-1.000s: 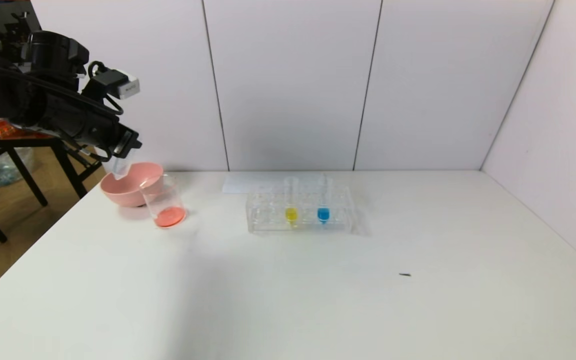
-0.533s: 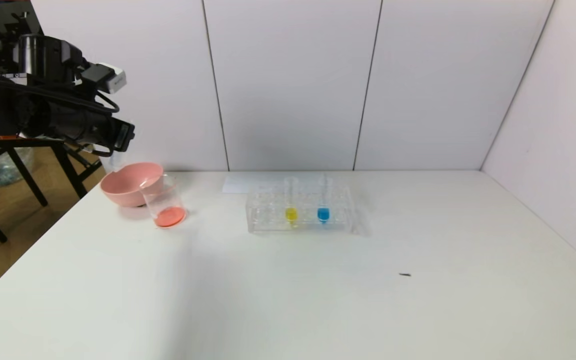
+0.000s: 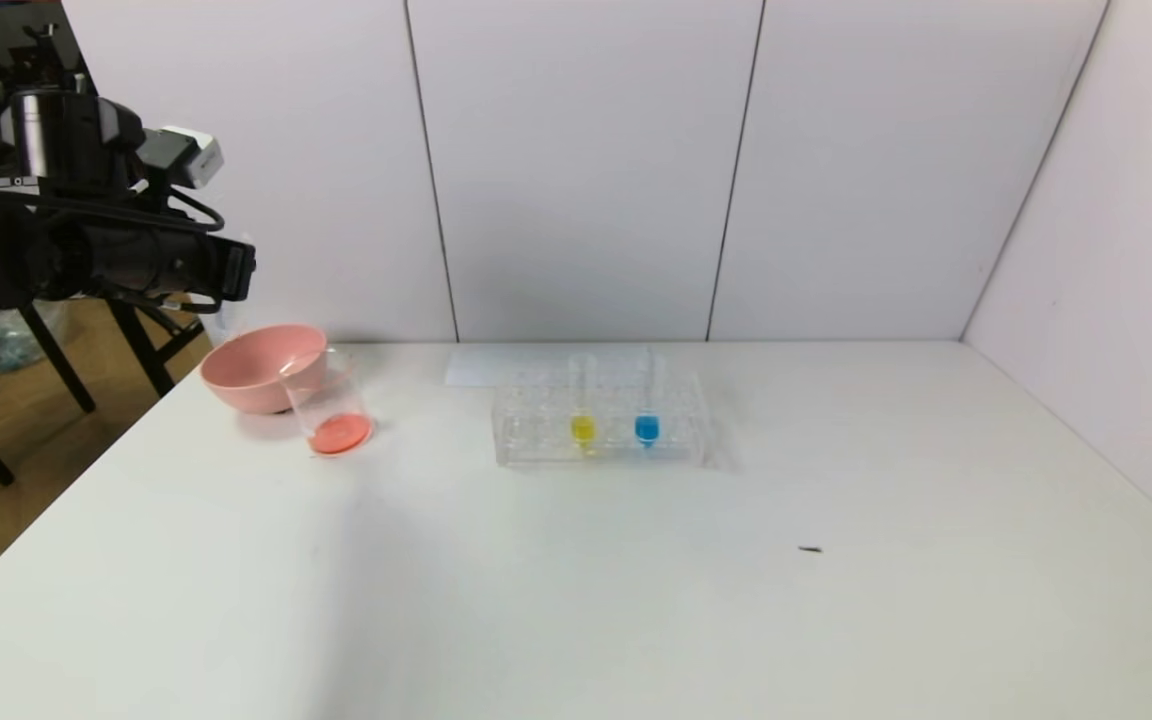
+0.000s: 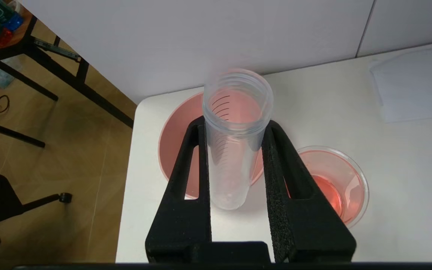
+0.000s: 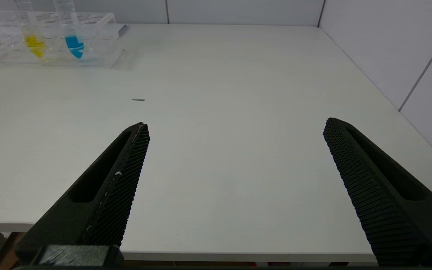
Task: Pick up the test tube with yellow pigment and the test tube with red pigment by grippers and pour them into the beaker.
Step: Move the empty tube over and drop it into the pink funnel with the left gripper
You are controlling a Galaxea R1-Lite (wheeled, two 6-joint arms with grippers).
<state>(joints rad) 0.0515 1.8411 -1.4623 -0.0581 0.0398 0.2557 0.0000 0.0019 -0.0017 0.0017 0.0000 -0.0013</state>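
Small clear beaker (image 3: pixel 336 408) below the left hand (image 4: pixel 234 157) already held red; that hand gripped the emptied clear tube (image 4: pixel 234 138). Yellow-pigment tube (image 3: pixel 582 408) untouched, right hand (image 5: pixel 234 150) open.

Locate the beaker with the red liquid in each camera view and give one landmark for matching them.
Head view: the beaker stands at the table's far left, in front of the pink bowl.
Left wrist view: beaker beside the tube-holding left gripper; bowl behind.
Right wrist view: not in it.
Shared landmark: the pink bowl.
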